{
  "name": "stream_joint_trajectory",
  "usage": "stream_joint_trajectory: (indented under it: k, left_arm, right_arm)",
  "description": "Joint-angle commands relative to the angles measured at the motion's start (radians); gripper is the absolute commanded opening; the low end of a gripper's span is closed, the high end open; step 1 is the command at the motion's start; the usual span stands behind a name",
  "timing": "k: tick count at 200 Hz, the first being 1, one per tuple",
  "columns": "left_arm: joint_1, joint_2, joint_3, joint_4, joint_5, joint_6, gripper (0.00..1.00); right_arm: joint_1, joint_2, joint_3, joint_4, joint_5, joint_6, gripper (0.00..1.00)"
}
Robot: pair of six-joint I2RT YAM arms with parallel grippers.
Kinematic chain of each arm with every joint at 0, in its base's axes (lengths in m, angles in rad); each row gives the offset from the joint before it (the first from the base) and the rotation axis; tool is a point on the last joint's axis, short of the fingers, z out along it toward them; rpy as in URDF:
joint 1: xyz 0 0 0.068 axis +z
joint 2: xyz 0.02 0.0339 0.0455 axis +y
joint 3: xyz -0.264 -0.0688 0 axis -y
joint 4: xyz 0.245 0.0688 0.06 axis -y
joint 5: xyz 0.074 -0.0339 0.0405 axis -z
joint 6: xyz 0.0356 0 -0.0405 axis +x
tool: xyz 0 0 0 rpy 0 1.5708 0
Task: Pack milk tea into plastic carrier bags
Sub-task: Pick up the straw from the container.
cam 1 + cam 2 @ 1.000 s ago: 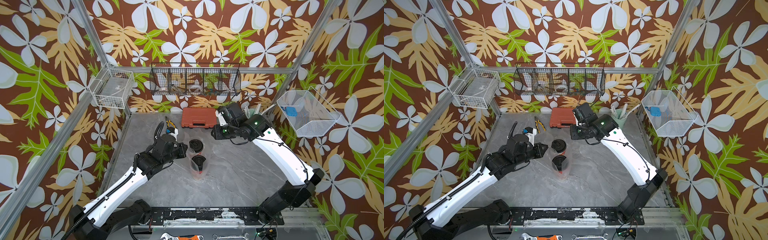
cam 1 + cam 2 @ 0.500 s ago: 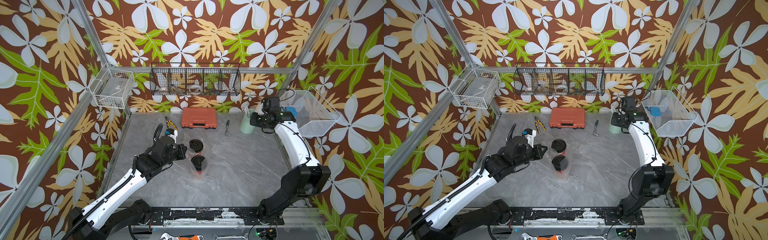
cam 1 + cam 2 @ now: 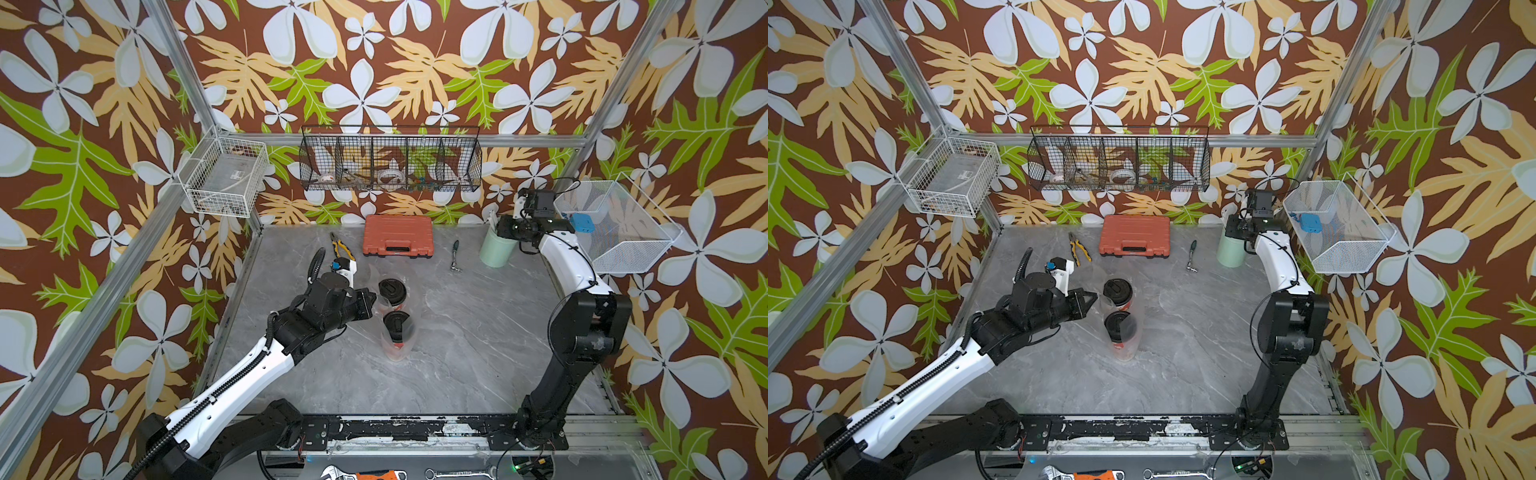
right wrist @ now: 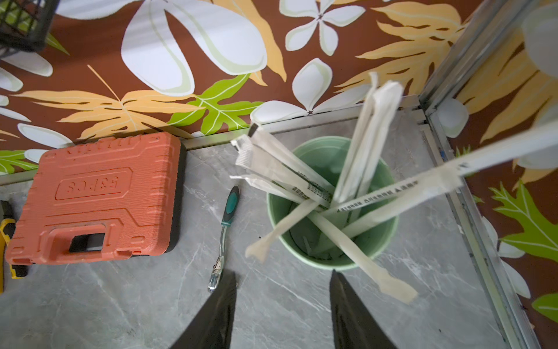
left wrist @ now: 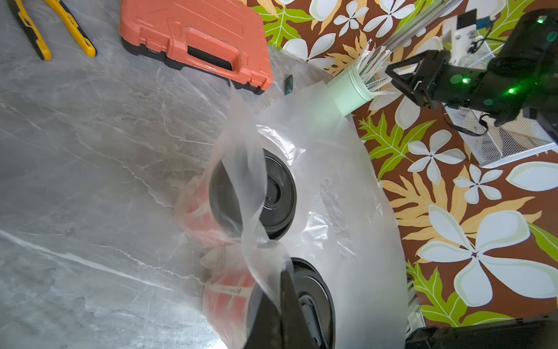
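grey marble bench (image 3: 478, 332) inside a floral-walled cell: the left fingers (image 5: 283, 281) are clamped shut on the film of a clear carrier bag (image 5: 247, 187), with two black-lidded milk tea cups (image 3: 392, 292) standing just beyond their tips, each wrapped in clear plastic. well apart, the right fingers (image 4: 282, 305) hang spread and empty above a green cup (image 4: 317, 157) of wrapped straws (image 4: 370, 136).
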Motion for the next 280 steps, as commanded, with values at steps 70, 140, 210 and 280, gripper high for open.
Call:
stream_joint_trajectory:
  k: [70, 140, 210, 280]
  left_arm:
    - [0.004, -0.017, -0.021, 0.036, 0.007, -0.02, 0.0]
    - [0.004, -0.03, -0.034, 0.035, 0.0, -0.024, 0.0]
    - [0.009, -0.027, -0.042, 0.033, -0.011, -0.015, 0.0]
    - [0.014, -0.034, -0.049, 0.03, -0.036, 0.009, 0.0]
  right_arm:
    - [0.032, 0.118, 0.059, 0.098, 0.157, -0.05, 0.46]
    - [0.047, 0.123, 0.091, 0.081, 0.225, -0.07, 0.19]
    - [0.05, 0.037, 0.1, 0.005, 0.301, -0.041, 0.0]
    - [0.051, -0.27, 0.055, -0.127, 0.294, 0.028, 0.0]
